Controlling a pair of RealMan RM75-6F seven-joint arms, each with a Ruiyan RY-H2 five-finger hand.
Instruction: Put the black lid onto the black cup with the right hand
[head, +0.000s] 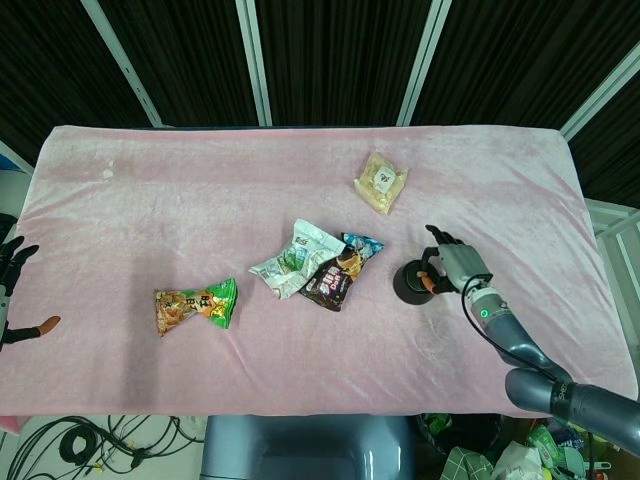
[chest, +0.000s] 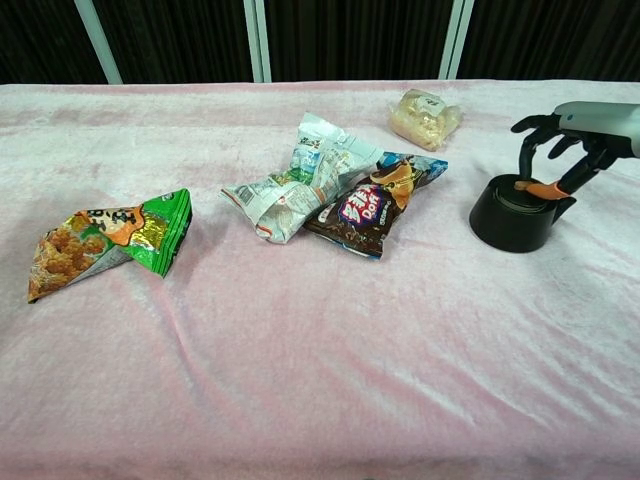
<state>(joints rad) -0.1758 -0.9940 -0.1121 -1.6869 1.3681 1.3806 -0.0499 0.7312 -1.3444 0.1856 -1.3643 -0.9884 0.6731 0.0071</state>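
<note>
On the cup (chest: 512, 218), the lid (chest: 516, 194) looks light and rigid; right hand (chest: 566, 150) fingertips touch its middle, grip uncertain.

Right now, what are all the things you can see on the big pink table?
table cloth: one, pink, covers the whole table.
green snack bag: one, green and orange, left side.
white snack bag: one, white and green, middle.
dark snack bag: one, dark brown and blue, partly under the white one.
pale packet: one, beige, far side.
black cup: one, right side.
black lid: one, on top of the cup.
left hand: black, at the left table edge, holds nothing.
right hand: black and grey, fingertips at the lid.
</note>
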